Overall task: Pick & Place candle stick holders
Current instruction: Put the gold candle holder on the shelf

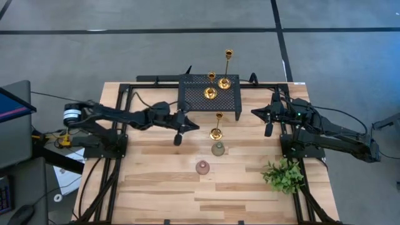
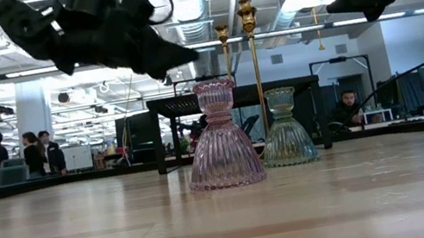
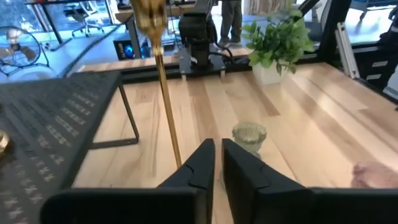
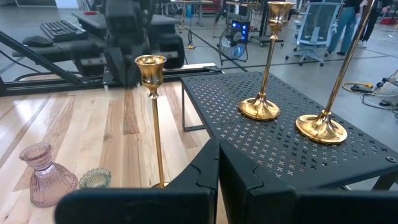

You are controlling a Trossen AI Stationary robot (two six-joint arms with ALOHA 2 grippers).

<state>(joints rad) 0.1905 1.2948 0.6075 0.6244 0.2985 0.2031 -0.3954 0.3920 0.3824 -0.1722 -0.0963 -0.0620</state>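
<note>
Two gold candle stick holders stand by their round bases [image 1: 210, 93] [image 1: 224, 83] on the black rack [image 1: 195, 100]. A third gold one [image 1: 216, 133] stands on the table before the rack. Closer in sit a squat grey-green holder [image 1: 218, 149] and a pink one [image 1: 202, 167]. My left gripper [image 1: 178, 139] hovers left of the third gold holder, shut and holding nothing. In the left wrist view, its stem [image 3: 166, 106] rises just beside the fingers [image 3: 217, 152]. My right gripper [image 1: 268, 130] waits shut at the rack's right end.
A leafy potted plant stands at the near right of the table. The rack's legs [image 3: 129, 115] stand close to the third gold holder. Bare wood stretches across the near half of the table [image 1: 156, 194]. People show in the room behind.
</note>
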